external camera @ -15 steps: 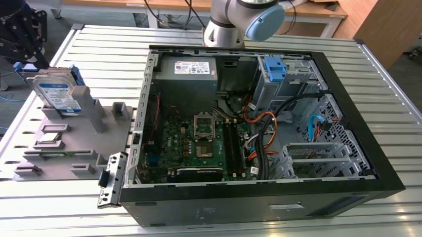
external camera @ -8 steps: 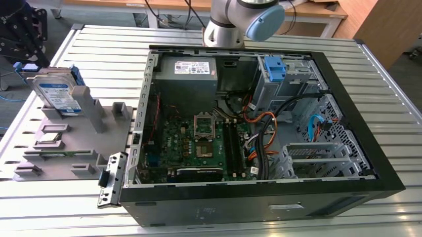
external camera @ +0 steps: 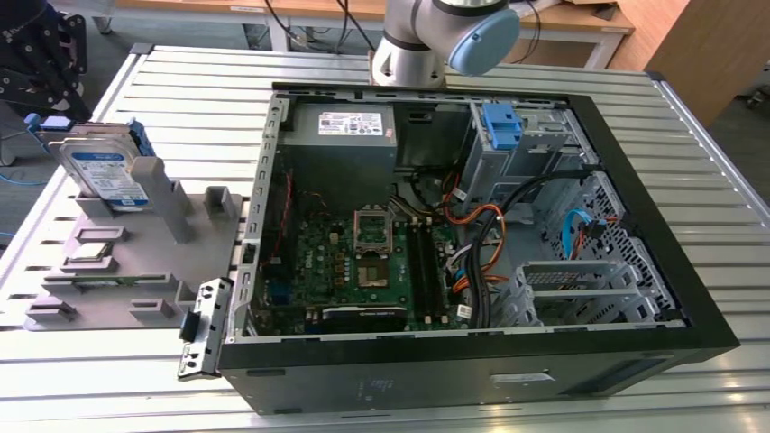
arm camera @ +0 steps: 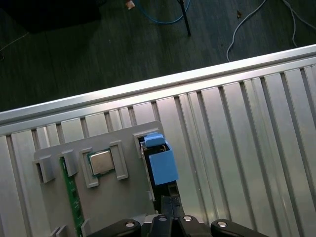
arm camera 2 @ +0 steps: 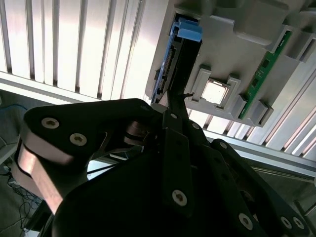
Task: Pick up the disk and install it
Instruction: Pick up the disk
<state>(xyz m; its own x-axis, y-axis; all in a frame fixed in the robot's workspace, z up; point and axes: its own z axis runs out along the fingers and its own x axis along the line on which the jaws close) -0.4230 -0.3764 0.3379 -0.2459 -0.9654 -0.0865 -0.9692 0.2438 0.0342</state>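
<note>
The disk stands on edge in a slot of the grey holder, at the exterior view's left on the slatted table. It is a silver drive with a blue-and-white label, clipped in a blue frame. Both wrist views look down its upper edge, the disk with its blue tab and the disk in its slot. My gripper hangs just above that edge, apart from it, fingers shut together on nothing. The gripper tip points at the drive's end. The arm's black end shows over the holder.
The open computer case lies at the exterior view's right, with a motherboard, cables, a grey power-supply box and a blue bracket in the drive bay. The holder also carries a processor chip and a green memory stick.
</note>
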